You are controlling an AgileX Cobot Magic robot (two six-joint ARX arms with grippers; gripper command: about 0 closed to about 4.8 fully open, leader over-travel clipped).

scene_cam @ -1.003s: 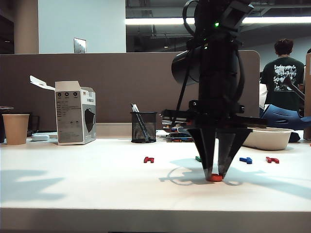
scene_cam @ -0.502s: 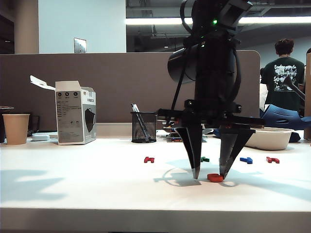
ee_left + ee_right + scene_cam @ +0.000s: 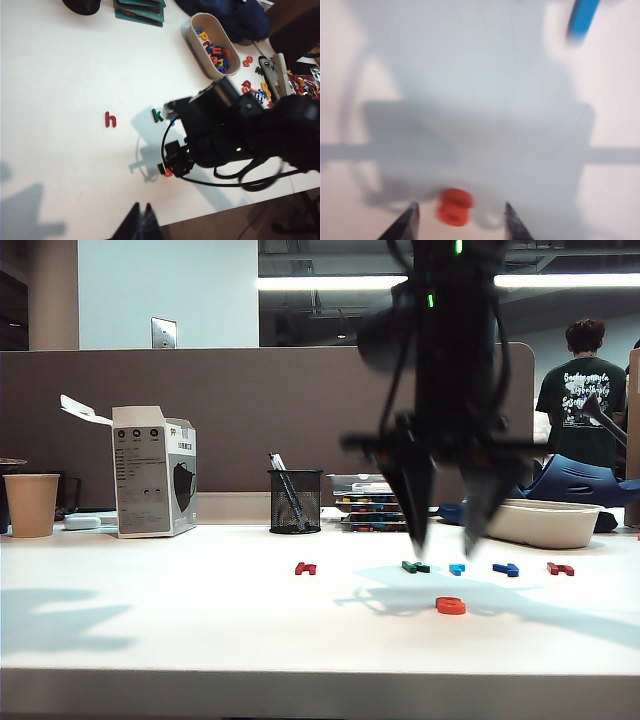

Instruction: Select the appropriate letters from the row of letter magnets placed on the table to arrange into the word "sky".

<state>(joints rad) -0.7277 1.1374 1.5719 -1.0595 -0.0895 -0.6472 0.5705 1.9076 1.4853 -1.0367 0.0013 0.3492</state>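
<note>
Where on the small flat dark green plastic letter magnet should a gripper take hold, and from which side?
Probably from straight above, pinching the dark green letter magnet across its outer edges: it lies flat on the white table, offering no raised side. The open right gripper hangs above it.

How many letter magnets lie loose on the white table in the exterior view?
6: orange-red letter nearest the front, under the open right gripper; behind it a row: dark red, green, light blue, dark blue, red.

Orange-red letter (image 3: 450,605) flat on the white table (image 3: 150,640), apparently nearer than green (image 3: 415,567) and dark-blue (image 3: 506,569) letters.
</note>
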